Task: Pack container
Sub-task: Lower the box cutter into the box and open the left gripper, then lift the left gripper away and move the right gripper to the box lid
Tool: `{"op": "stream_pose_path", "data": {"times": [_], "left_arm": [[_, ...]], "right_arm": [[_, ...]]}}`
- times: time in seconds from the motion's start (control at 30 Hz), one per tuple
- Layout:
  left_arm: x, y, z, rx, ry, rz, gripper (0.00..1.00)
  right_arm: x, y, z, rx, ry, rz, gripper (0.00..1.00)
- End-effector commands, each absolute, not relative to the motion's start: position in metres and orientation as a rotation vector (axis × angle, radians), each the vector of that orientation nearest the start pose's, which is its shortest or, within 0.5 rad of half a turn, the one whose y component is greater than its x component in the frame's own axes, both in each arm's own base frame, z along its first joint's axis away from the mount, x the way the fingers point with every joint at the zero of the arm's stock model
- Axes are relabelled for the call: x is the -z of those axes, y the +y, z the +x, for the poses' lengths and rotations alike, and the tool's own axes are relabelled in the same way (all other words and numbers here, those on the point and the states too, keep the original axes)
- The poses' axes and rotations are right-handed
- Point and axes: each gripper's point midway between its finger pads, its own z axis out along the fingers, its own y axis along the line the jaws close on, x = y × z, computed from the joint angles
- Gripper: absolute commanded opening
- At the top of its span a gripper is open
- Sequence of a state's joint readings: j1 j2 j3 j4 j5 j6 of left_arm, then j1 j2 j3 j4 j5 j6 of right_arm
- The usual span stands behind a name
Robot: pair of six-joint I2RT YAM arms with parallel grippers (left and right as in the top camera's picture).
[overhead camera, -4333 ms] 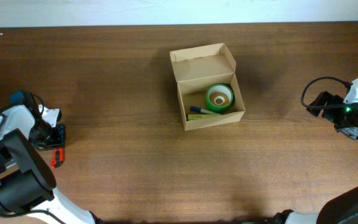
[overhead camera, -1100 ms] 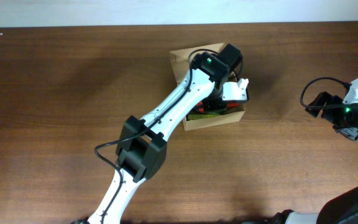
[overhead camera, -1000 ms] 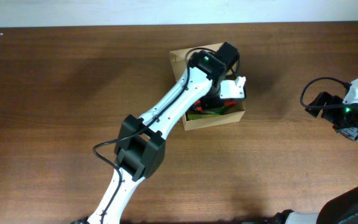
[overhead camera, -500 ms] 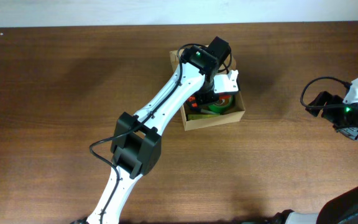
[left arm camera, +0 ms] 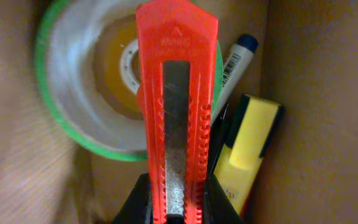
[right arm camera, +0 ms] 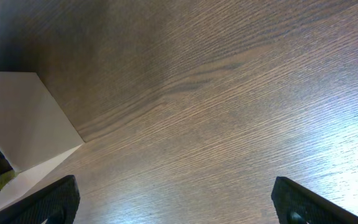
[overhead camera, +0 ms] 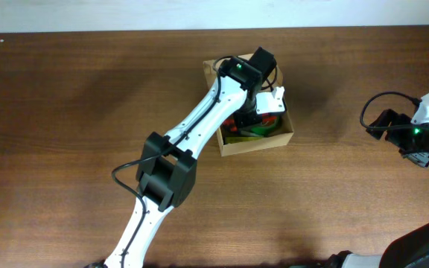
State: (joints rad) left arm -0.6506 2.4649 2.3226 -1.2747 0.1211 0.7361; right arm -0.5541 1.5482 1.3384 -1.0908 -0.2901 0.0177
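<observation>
The tan cardboard container [overhead camera: 285, 139] stands open at the table's middle, its flap lid hidden under my left arm. My left gripper [left arm camera: 178, 208] is shut on a red box cutter [left arm camera: 177, 93] and holds it inside the container, over a green tape roll [left arm camera: 73, 93], a blue-capped marker [left arm camera: 236, 56] and a yellow highlighter [left arm camera: 248, 149]. In the overhead view the left gripper [overhead camera: 250, 119] covers most of the box interior; the green roll [overhead camera: 268, 125] peeks out. My right gripper [right arm camera: 176, 208] is open and empty above bare table at the far right [overhead camera: 415, 145].
The container's pale wall [right arm camera: 23, 118] shows at the left of the right wrist view. Wood table [overhead camera: 88, 112] spreads all around the box. A pale wall runs along the table's far edge.
My left arm came from the left edge carrying the red cutter to the box, and over the last second shifted slightly up and left within it. The right arm has not moved.
</observation>
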Motion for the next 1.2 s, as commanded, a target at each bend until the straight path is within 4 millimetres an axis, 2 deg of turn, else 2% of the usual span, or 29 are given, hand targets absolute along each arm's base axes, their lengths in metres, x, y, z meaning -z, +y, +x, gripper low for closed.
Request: {"op": "stream_pose_path", "data": {"times": [0.0,0.2,0.37,0.4,0.43,0.47,0.5,0.67,0.83,0.93,0.97,1.0,1.03,1.1,1.17], "left_arm": [[-0.054,-0.336,0.392,0.208,2.291,1.918,0.01],[-0.047,-0.337,0.389,0.215,2.301,1.931,0.01],[-0.036,-0.337,0.379,0.242,2.322,1.959,0.02],[-0.035,-0.337,0.378,0.242,2.324,1.961,0.12],[-0.035,-0.338,0.379,0.239,2.332,1.945,0.56],[-0.036,-0.338,0.382,0.223,2.341,1.924,0.96],[-0.036,-0.336,0.385,0.193,2.357,1.900,0.99],[-0.049,-0.333,0.395,0.126,2.360,1.835,1.00],[-0.084,-0.334,0.406,0.122,2.311,1.762,0.99],[-0.109,-0.334,0.414,0.126,2.307,1.667,0.89],[-0.119,-0.334,0.416,0.125,2.301,1.637,0.89],[-0.127,-0.334,0.418,0.119,2.295,1.615,0.82],[-0.137,-0.333,0.420,0.106,2.279,1.597,0.80],[-0.158,-0.330,0.426,0.064,2.246,1.559,0.73],[-0.181,-0.327,0.433,0.025,2.230,1.476,0.58]], "right_arm": [[-0.155,-0.131,0.308,-0.310,2.689,0.730,1.00],[-0.155,-0.131,0.308,-0.310,2.689,0.730,1.00],[-0.155,-0.131,0.308,-0.310,2.689,0.730,1.00],[-0.155,-0.131,0.308,-0.310,2.689,0.730,1.00],[-0.155,-0.131,0.308,-0.310,2.689,0.730,1.00],[-0.155,-0.131,0.308,-0.310,2.689,0.730,1.00],[-0.155,-0.131,0.308,-0.310,2.689,0.730,1.00],[-0.155,-0.131,0.308,-0.310,2.689,0.730,1.00],[-0.155,-0.131,0.308,-0.310,2.689,0.730,1.00],[-0.155,-0.131,0.308,-0.309,2.688,0.730,1.00],[-0.155,-0.131,0.308,-0.309,2.688,0.730,1.00],[-0.155,-0.131,0.308,-0.309,2.688,0.729,1.00],[-0.155,-0.131,0.308,-0.309,2.688,0.729,0.98],[-0.155,-0.131,0.308,-0.309,2.688,0.729,0.92],[-0.155,-0.131,0.308,-0.309,2.688,0.729,0.81]]}}
